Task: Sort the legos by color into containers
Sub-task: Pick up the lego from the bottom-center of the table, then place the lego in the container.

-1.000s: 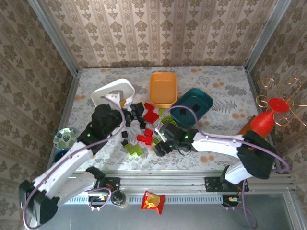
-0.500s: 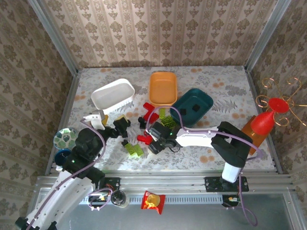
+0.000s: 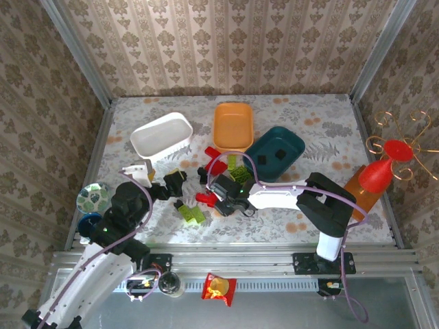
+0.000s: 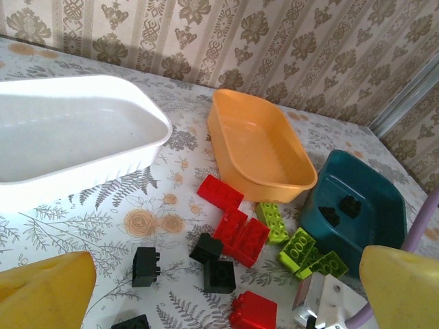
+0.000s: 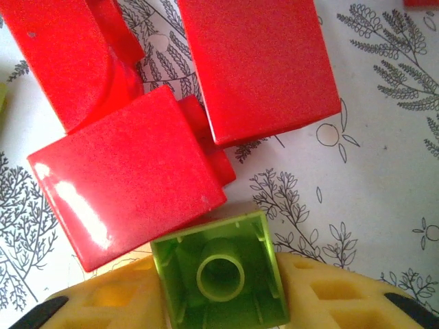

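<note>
Odds and ends around the floral tablecloth (image 3: 309, 113)
Patterned dish (image 3: 94, 197) at nine o'clock, red vase (image 3: 381, 173) at three, red snack packet (image 3: 218, 286) at six

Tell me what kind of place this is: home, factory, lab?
Probably a lab robot cell dressed to look domestic: wallpapered panels in an aluminium frame, a left arm and right arm bolted to a rail at the near edge of the floral table, legos and an orange tub set out.

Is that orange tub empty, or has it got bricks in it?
Empty: the left wrist view looks into the orange tub, and its whole floor is bare.
</note>
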`<state>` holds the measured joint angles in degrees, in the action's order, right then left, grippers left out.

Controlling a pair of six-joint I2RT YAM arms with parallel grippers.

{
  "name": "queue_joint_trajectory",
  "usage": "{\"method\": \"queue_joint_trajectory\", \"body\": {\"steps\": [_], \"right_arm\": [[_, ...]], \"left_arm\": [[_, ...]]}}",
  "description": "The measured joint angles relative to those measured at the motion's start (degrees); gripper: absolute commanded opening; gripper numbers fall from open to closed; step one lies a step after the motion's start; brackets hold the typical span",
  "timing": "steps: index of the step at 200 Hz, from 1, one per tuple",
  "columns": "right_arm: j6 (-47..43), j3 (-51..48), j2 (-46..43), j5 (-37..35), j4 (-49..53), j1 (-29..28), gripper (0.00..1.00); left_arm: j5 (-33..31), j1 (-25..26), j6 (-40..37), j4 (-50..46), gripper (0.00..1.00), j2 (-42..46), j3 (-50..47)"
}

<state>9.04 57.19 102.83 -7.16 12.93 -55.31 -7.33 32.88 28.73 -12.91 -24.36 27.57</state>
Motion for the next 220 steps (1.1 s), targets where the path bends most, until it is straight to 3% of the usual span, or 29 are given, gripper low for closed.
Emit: {"method": "queue_joint_trajectory", "body": {"steps": [32, 67, 90, 107, 128, 178, 205, 220], "right_arm": [[0.1, -3.8, -4.0, 1.3, 0.0, 0.8, 0.31], [0.5, -7.1, -14.6, 3.4, 2.1, 3.2, 0.3], [1.7, -5.8, -21.2, 5.5, 2.4, 8.7, 0.3], [2.1, -1.2, -21.0, 6.0, 2.6, 13.0, 0.31], [2.8, 8.9, -15.1, 5.9, 2.9, 17.4, 0.31], [4.6, 36.2, 9.0, 4.4, 6.1, 22.9, 0.32], [6.1, 43.7, 17.5, 2.8, 9.6, 24.6, 0.35], [6.6, 46.5, 20.6, 2.4, 11.5, 25.4, 0.41]], "left_arm": [[0.0, 0.0, 0.0, -0.1, 1.0, -1.5, 0.0], [0.0, 0.0, 0.0, 0.0, 1.0, -2.6, 0.0], [0.1, 0.0, 0.0, 0.1, 1.0, -3.6, 0.0], [0.4, 0.0, 0.0, 0.4, 1.0, -4.3, -0.2], [0.7, 0.0, 0.0, 0.4, 0.99, -5.1, -0.2], [1.1, 0.0, 0.0, -1.4, 0.96, -6.4, -0.2], [1.1, 0.0, 0.7, -2.5, 0.94, -7.5, -0.2], [1.1, 0.0, 1.3, -3.5, 0.94, -8.3, -0.2]]}}
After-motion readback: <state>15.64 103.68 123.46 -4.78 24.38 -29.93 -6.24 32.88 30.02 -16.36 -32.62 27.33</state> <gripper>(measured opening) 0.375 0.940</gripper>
